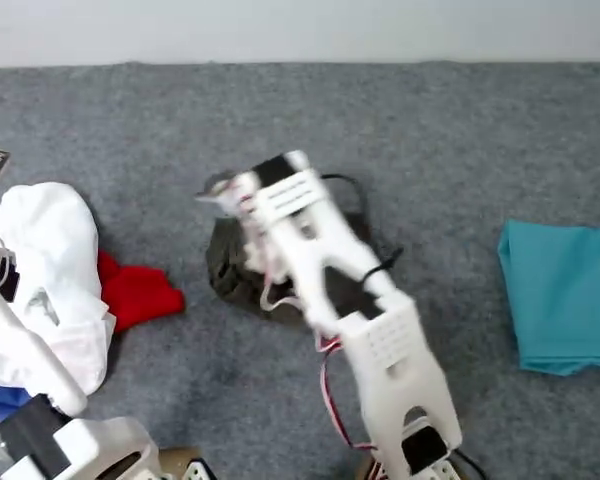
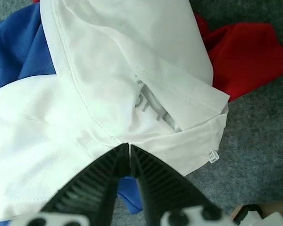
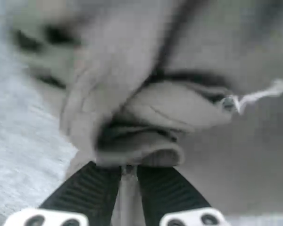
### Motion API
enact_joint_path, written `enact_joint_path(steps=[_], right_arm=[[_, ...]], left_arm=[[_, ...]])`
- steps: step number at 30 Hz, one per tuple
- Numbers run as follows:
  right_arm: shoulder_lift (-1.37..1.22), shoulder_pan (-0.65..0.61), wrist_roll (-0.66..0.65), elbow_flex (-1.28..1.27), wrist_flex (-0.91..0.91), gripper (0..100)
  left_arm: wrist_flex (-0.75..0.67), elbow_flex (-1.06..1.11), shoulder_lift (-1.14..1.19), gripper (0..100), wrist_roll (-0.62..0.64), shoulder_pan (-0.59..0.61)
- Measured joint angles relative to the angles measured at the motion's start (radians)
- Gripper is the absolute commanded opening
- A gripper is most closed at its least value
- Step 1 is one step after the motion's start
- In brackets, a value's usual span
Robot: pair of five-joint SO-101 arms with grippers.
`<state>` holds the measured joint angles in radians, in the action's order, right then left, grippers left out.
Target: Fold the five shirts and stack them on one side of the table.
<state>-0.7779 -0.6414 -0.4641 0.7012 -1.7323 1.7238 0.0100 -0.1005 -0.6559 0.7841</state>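
Shirts lie spread across the grey desk [image 1: 440, 140]. At the far left, my left fingers [image 2: 121, 157] are pressed together above the white shirt [image 2: 108, 108]. It lies over a blue shirt [image 2: 19, 52] and touches a red shirt [image 2: 245, 52] beside it. In the middle, my right fingers [image 3: 114, 173] pinch the grey shirt [image 3: 146, 103], holding one part of it raised while the rest sits heaped on the desk under the arm. Well apart, at the right edge, lies a folded teal shirt [image 1: 560, 295].
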Motion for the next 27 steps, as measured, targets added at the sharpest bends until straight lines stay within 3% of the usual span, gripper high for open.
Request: enact_joint_path(steps=[6,19,27], right_arm=[[0.002,-0.12,-0.003,0.157,-0.023,1.0],[0.044,0.069,0.0,0.18,-0.025,1.0],[0.04,-0.028,0.037,0.18,-0.025,1.5]], left_arm=[[0.0,0.0,0.0,2,0.0,0.0],[0.0,0.0,0.0,2,0.0,0.0],[0.0,0.0,0.0,2,0.0,0.0]])
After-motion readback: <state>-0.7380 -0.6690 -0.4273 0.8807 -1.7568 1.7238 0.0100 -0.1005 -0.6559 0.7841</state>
